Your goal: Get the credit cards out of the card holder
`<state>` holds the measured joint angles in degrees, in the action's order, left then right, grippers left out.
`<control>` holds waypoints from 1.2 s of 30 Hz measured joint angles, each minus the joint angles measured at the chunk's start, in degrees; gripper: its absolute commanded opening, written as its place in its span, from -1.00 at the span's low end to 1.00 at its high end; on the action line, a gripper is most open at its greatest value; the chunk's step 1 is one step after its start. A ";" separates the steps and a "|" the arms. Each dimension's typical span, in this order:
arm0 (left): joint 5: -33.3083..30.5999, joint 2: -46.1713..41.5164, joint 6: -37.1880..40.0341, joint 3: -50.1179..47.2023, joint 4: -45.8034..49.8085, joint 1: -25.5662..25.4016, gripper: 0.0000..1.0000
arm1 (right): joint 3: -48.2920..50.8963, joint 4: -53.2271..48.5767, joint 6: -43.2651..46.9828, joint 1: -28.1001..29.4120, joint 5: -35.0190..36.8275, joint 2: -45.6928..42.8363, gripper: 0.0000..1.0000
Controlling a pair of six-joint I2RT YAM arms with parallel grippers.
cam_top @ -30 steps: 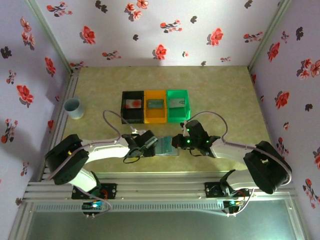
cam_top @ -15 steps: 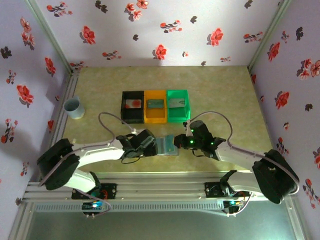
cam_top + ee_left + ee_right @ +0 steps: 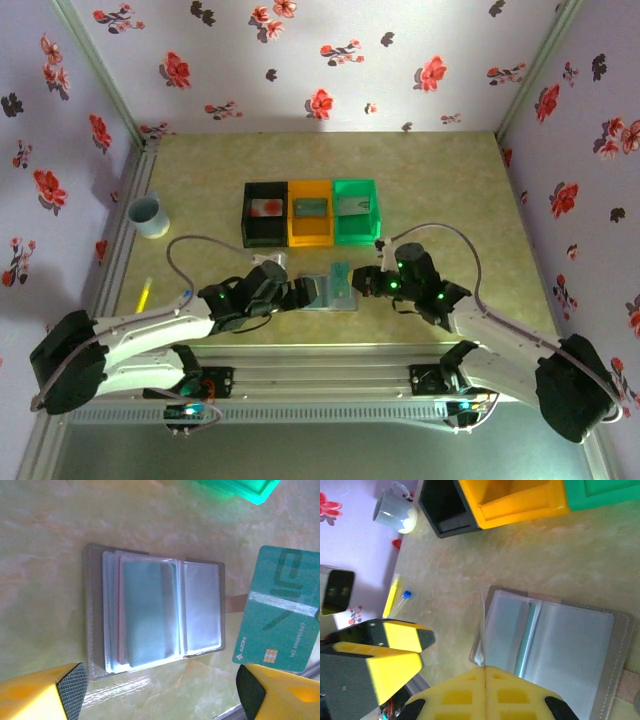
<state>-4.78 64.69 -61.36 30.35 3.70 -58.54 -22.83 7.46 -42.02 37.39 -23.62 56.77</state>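
**Right end effector** (image 3: 484, 669): pads pinched flat on one edge of a teal card (image 3: 279, 609). The card stands on edge just beyond the pads, free of every sleeve.

**Left end effector** (image 3: 161, 686): spread wide, holding nothing.

**Card holder** (image 3: 150, 615): lies open like a book on the desk (image 3: 45, 555).
- Position: just ahead of the left fingertips, beside and below the right pads, between the two end effectors.
- Cover: grey-blue, with clear plastic sleeves.
- Half farther from the teal card: a fanned stack of sleeves with a pale blue-green card on top and a red-edged one under it.
- Half nearer the teal card: the sleeve looks empty.

**Teal card, appearance**: darker emblem, pale diagonal stripe, gold chip, white lettering along one edge.

**Beyond the holder**: black bin (image 3: 266, 240), orange bin (image 3: 311, 240) and green bin (image 3: 358, 238) stand in a row.

**Step in hand (judged)**: bringing the drawn card to the left end effector for handover.
- Keep the pinch firm, since the grip is only on the rim and the card could pivot.
- Lift before travelling so the free edge does not snag the sleeves.
- The left end effector is well placed to take the card.
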 measured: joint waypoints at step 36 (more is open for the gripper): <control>11.54 1.22 -2.27 -10.64 -42.73 -1.62 0.22 | 4.28 14.95 -6.64 0.00 -9.66 -3.96 -1.00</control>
<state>6.76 65.91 -63.64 19.70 -39.03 -60.16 -18.55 22.41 -48.66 37.39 -33.28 52.82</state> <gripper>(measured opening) 0.635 0.041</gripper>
